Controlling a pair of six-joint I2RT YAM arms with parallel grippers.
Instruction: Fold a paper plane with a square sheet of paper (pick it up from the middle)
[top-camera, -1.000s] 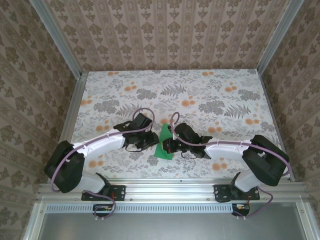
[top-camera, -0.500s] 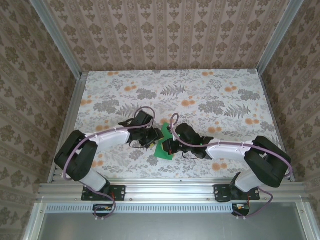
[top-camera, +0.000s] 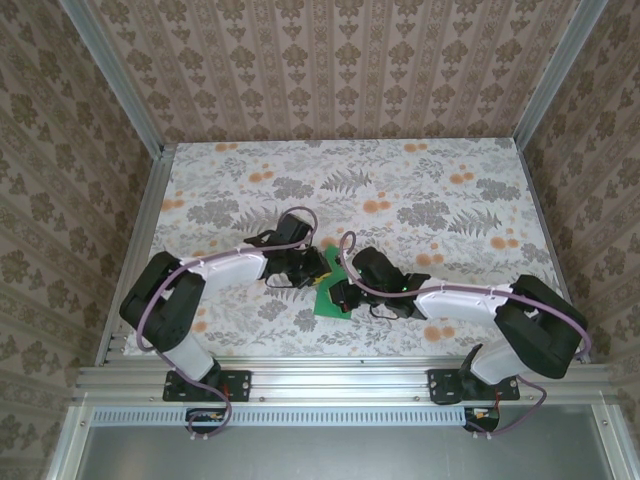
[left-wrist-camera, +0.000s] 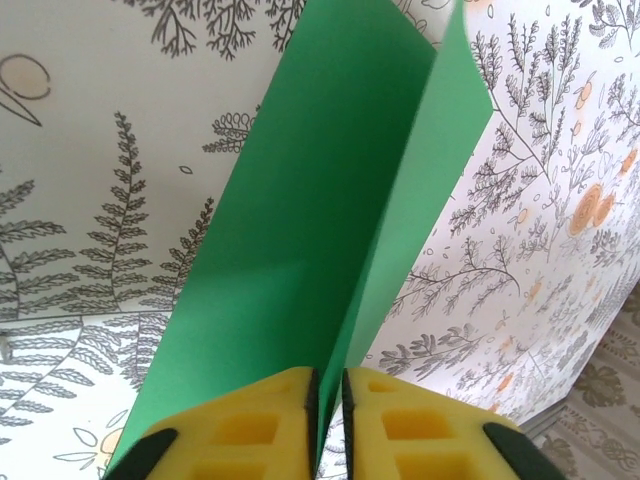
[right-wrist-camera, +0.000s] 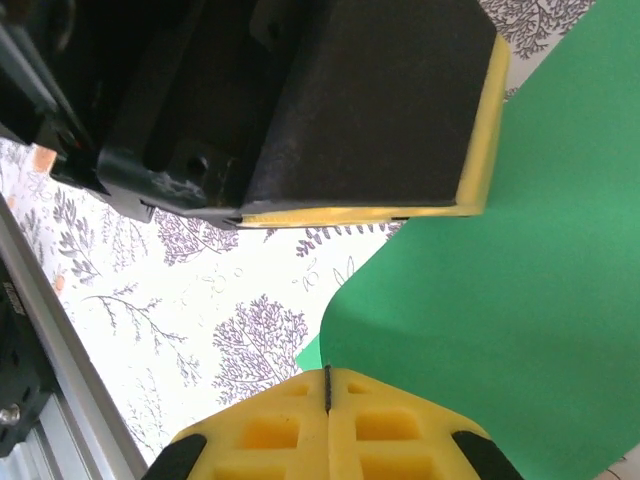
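Two pincers meet at the green paper (top-camera: 328, 302) on the counter (top-camera: 420, 170). The left pincer (left-wrist-camera: 328, 388) has its yellow pads slightly apart around a raised fold, with two flaps running away ahead of its tips; the pad bases are cut off by the frame. The right pincer (right-wrist-camera: 328, 385) is closed, and the paper edge reaches its tips, but I can't tell if it is pinched. The left pincer's black body, just ahead of the right pincer, hides part of the sheet. From above, both tips are too small to read.
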